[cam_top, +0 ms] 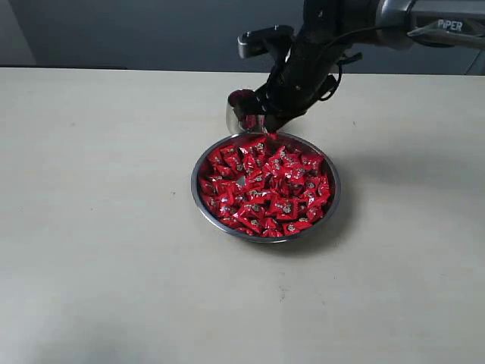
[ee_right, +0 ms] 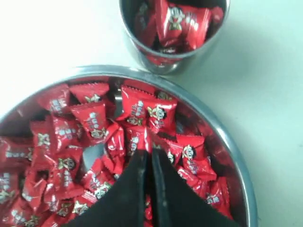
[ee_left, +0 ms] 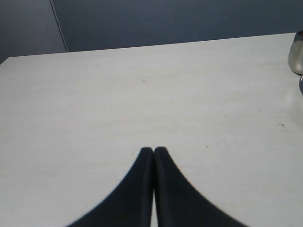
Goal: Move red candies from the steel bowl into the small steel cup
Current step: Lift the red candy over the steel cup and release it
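Observation:
The steel bowl (cam_top: 195, 189) sits mid-table, heaped with red candies (cam_top: 265, 186). Just behind its far rim stands the small steel cup (cam_top: 236, 117), which holds a few red candies (ee_right: 182, 21). My right gripper (cam_top: 267, 133) hangs over the bowl's far edge, close to the cup. In the right wrist view its fingertips (ee_right: 151, 151) are pinched together on a red candy (ee_right: 141, 137) above the pile, inside the bowl's rim (ee_right: 236, 156). My left gripper (ee_left: 154, 150) is shut with nothing in it, above bare table. The cup (ee_left: 297, 52) shows at that view's edge.
The pale tabletop (cam_top: 91, 227) spreads wide around the bowl on all sides. A dark wall runs behind the table's far edge. The right arm (cam_top: 318, 45) reaches in from the upper right. The left arm does not show in the exterior view.

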### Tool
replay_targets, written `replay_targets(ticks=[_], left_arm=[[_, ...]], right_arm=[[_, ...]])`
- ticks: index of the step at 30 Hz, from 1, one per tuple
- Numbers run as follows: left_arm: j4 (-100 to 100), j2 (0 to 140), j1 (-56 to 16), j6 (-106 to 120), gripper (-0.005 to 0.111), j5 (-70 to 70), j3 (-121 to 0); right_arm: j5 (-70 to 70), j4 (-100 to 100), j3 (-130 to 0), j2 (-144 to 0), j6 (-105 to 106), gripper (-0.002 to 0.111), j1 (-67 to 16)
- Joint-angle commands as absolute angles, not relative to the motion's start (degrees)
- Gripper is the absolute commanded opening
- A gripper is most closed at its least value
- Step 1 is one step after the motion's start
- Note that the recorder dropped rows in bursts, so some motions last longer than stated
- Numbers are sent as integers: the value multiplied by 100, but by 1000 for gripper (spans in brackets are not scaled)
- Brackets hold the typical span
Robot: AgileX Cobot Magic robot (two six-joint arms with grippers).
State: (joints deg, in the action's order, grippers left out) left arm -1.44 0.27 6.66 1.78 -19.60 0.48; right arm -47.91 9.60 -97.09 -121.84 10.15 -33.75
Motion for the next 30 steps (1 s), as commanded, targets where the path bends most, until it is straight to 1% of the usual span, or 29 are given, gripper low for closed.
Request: replay_targets(ticks=[1, 5, 9, 21, 23, 25, 27, 29, 30], left_arm=[[-155, 0, 620, 168, 0, -1930, 0], [-155, 0, 620, 168, 0, -1930, 0], [-155, 0, 620, 168, 0, -1930, 0], [-155, 0, 620, 168, 0, -1930, 0], [-155, 0, 620, 168, 0, -1930, 0], [-155, 0, 620, 168, 0, -1930, 0], [-155, 0, 620, 168, 0, -1930, 0], [-155, 0, 620, 168, 0, -1930, 0], [-155, 0, 620, 168, 0, -1930, 0]], right_arm=[[-4188, 1232, -9690, -11992, 1038, 0, -3399], [-3374, 1351, -9710, -12057, 1048, 0, -3399], [-2890, 1365, -9725, -12199, 1048, 0, -3399], [-2807, 1379, -10373, -12940, 1087, 1, -3290], [-2807, 1396, -10373, -12955, 1087, 7, -3266], [-2807, 1396, -10373, -12955, 1087, 21, -3266], [-2807, 1396, -10373, -12955, 1087, 40, -3266], [-2807, 1396, -10373, -12955, 1087, 52, -3266], [-2807, 1396, -10373, -12941, 1087, 55, -3266]])
